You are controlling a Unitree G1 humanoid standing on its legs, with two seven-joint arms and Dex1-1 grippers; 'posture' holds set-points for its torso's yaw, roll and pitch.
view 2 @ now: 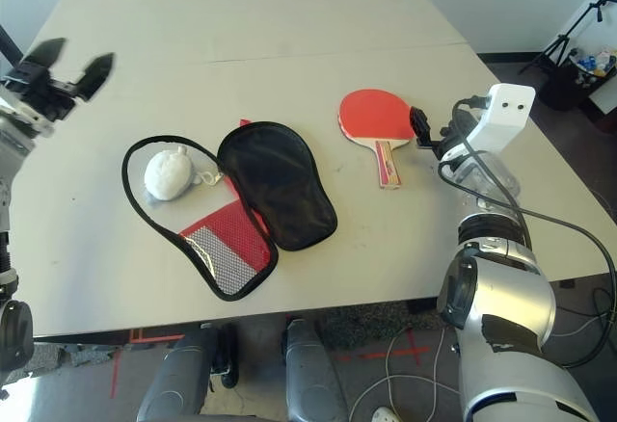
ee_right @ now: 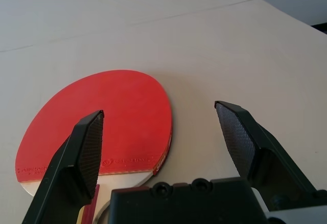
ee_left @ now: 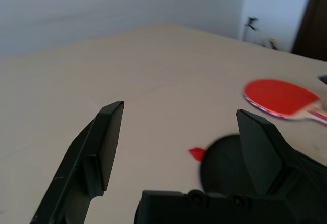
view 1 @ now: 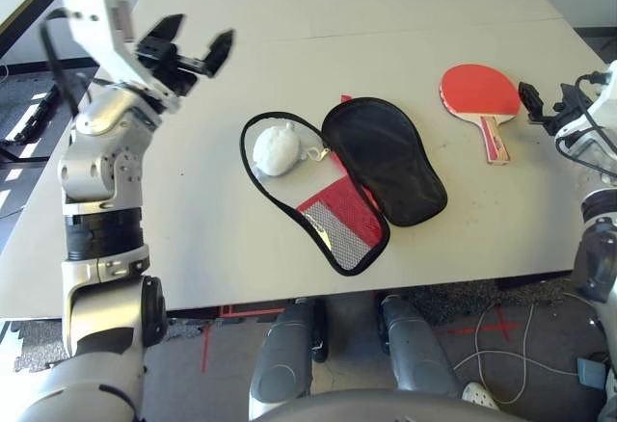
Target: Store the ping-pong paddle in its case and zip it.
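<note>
Your right gripper (ee_right: 159, 119), fingers apart, hovers beside the ping-pong paddle (ee_right: 97, 124); left gripper (view 1: 189, 44) spread; stuffed lump (view 1: 276, 147) sits in the open case (view 1: 384, 157).

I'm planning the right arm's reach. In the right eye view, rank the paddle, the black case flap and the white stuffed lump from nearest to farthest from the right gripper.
1. ping-pong paddle, just beside the right gripper, toward the table's middle.
2. black case flap, mid-table.
3. white stuffed lump, on the case's far, left half.
</note>
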